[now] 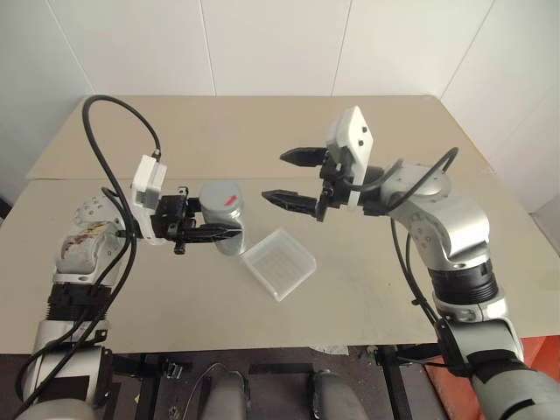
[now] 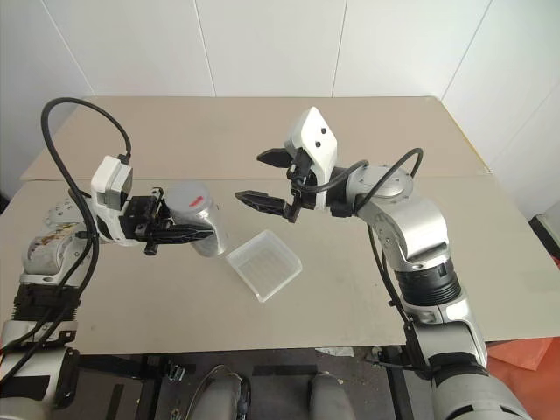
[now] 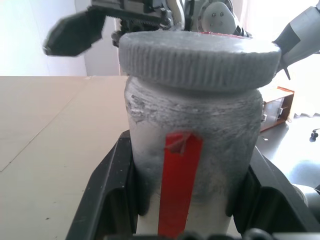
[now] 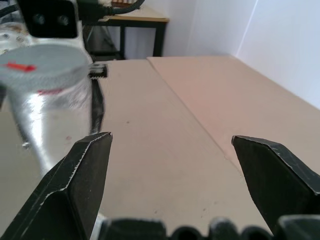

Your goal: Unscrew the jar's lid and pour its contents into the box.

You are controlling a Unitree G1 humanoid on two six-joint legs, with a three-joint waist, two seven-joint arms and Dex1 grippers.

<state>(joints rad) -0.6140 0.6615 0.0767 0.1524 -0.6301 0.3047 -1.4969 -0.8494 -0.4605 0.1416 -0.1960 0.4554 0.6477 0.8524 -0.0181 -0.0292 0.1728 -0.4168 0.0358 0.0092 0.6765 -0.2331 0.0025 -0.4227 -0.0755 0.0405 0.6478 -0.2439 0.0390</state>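
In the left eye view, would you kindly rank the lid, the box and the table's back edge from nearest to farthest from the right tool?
1. Lid: on the jar, just left of the right tool.
2. Box: on the table, below it.
3. Table's back edge: far behind.

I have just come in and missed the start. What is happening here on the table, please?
The robot is working on a jar with a grey lid. Its left gripper has its jaws shut on the jar's body and holds it above the table, lid on. The right gripper is beside the jar with jaws wide open, holding nothing. The clear box lies on the table, just beside the jar.
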